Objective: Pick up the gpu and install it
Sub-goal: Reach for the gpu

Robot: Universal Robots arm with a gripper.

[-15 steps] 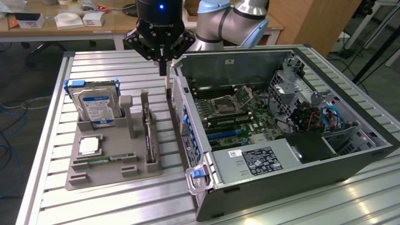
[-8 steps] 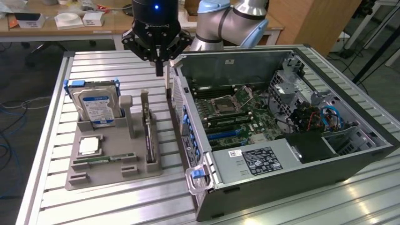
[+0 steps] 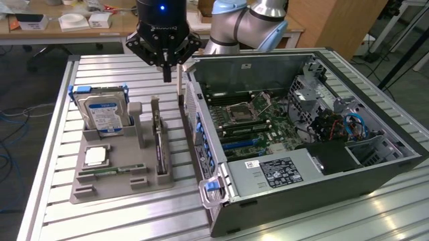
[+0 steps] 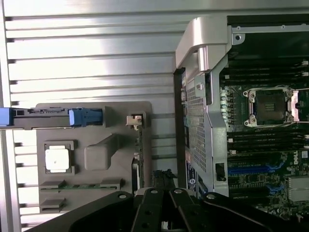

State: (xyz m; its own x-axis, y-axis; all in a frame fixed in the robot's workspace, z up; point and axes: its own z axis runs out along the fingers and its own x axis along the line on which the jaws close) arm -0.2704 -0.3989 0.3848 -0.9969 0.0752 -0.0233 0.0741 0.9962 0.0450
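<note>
Gripper [image 3: 166,75] fingers together, empty, hovering above gpu [image 3: 158,135]. Descending w/o opening could ram card edge or clip pc case [image 3: 200,131].

The table [image 3: 47,165] is silvery metal, ribbed in long parallel grooves. The tray [image 3: 115,189] is plain matt grey. The hard drive [image 3: 104,114] is silver with a blue-and-white label, and its carrier [image 3: 81,90] is bright blue. The gpu [image 3: 159,145] is blackish with a pale edge. The processor chip [image 3: 96,156] is silver and the memory stick [image 3: 110,171] is green. The computer case [image 3: 302,203] is dark grey to black outside, with a green motherboard [image 3: 268,118], blue slots [image 3: 238,144], a blue latch [image 3: 213,186] and a white printed label [image 3: 276,170]. The gripper [image 3: 166,74] is black, and the arm [image 3: 234,22] is pale blue and silver.
</note>
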